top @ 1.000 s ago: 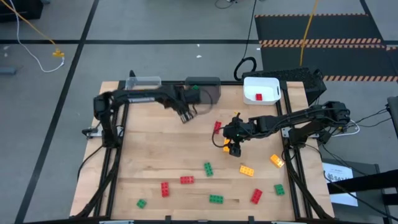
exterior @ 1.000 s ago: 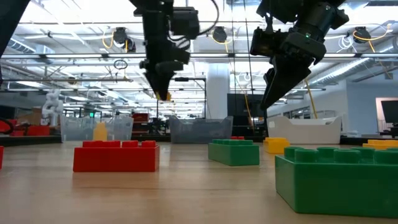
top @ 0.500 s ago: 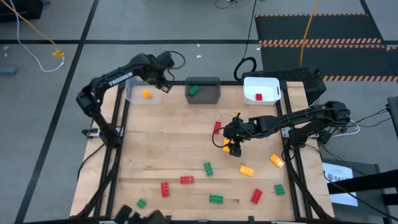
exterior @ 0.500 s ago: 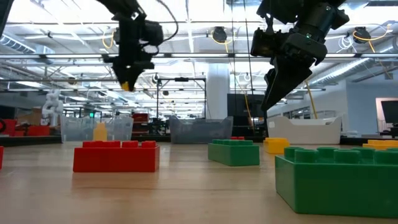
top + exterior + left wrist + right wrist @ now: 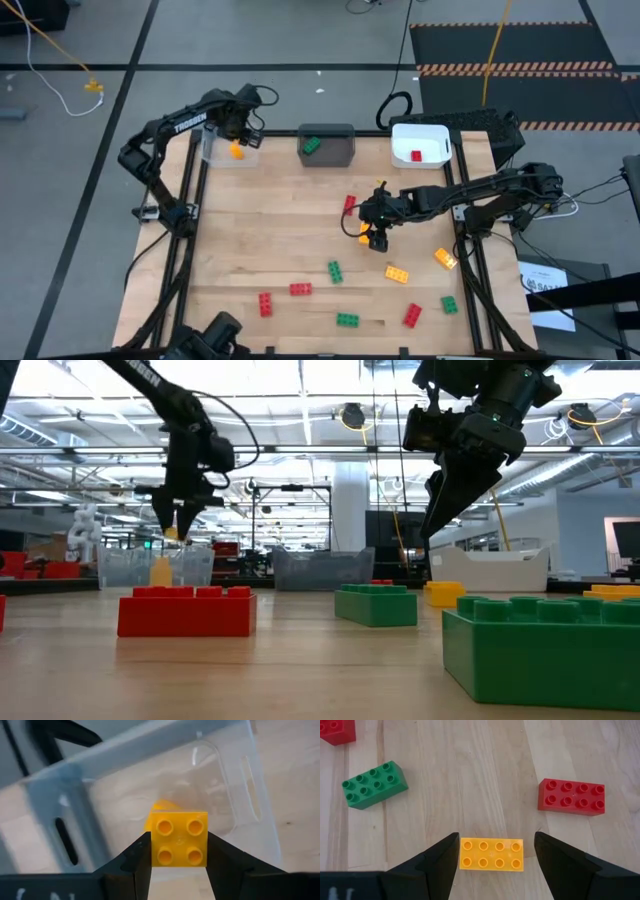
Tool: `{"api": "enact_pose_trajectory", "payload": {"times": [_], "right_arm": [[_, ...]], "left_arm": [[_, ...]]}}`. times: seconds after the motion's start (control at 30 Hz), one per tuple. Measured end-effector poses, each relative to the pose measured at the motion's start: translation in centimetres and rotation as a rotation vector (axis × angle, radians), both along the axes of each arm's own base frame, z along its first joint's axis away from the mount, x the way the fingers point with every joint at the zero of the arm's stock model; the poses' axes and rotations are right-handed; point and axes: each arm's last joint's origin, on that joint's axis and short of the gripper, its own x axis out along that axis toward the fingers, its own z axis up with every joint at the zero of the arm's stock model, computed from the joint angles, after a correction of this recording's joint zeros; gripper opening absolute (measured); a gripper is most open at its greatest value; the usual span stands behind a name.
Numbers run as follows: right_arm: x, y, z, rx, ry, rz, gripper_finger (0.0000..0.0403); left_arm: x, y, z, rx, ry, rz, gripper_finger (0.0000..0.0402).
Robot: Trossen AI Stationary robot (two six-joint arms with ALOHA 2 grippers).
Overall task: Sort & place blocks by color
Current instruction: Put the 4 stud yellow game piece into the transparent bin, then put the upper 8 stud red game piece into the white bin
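My left gripper (image 5: 240, 128) (image 5: 175, 525) hangs over the clear bin (image 5: 228, 150) at the table's far left and is shut on a square yellow block (image 5: 179, 840). A second yellow block (image 5: 236, 151) lies on that bin's floor. My right gripper (image 5: 372, 238) (image 5: 496, 837) is open and hovers above a long yellow block (image 5: 491, 854) lying flat on the table near the middle. Its fingers stand on either side of the block's short ends, high above it in the low view (image 5: 432, 525). Red, green and yellow blocks lie scattered over the near half. My left gripper pinches the square yellow block by two opposite side walls (image 5: 156, 851), one finger (image 5: 137, 857) on each. The fingers point down from above. The block is lifted clear, studs toward the wrist camera, above the clear bin's opening.
The dark grey bin (image 5: 327, 145) holds a green block (image 5: 312, 146); the white bin (image 5: 420, 143) holds a red one (image 5: 416, 156). A red block (image 5: 571, 796) and a green block (image 5: 374, 784) lie near my right gripper. A dark object (image 5: 215, 332) shows at the near edge.
My left gripper has carried the square yellow block from in front of the dark grey bin toward the far-left corner, then come down over the clear bin, staying shut on it. The dark object has appeared at the near edge.
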Motion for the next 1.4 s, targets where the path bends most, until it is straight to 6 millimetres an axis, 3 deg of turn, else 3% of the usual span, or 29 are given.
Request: {"api": "enact_pose_trajectory", "payload": {"times": [0.33,0.73,0.93,1.17,1.4], "right_arm": [[0.0,0.0,0.0,-0.001,0.0,0.0,0.0251],[0.0,0.0,0.0,-0.001,0.0,0.0,0.0251],[0.0,0.0,0.0,-0.002,0.0,0.001,0.0251],[0.0,0.0,0.0,-0.004,0.0,0.003,0.0251],[0.0,0.0,0.0,-0.003,-0.005,0.002,0.0251]], "left_arm": [[0.1,0.3,-0.8,0.022,-0.049,0.003,0.0161],[0.9,-0.3,-0.8,0.023,-0.045,-0.03,0.0274],[1.5,-0.9,-0.6,0.025,-0.047,-0.065,0.0295],[2.9,-4.1,2.4,0.1,-0.117,-0.185,0.0278],[4.9,-10.2,6.2,0.188,-0.239,-0.377,0.026]]}}
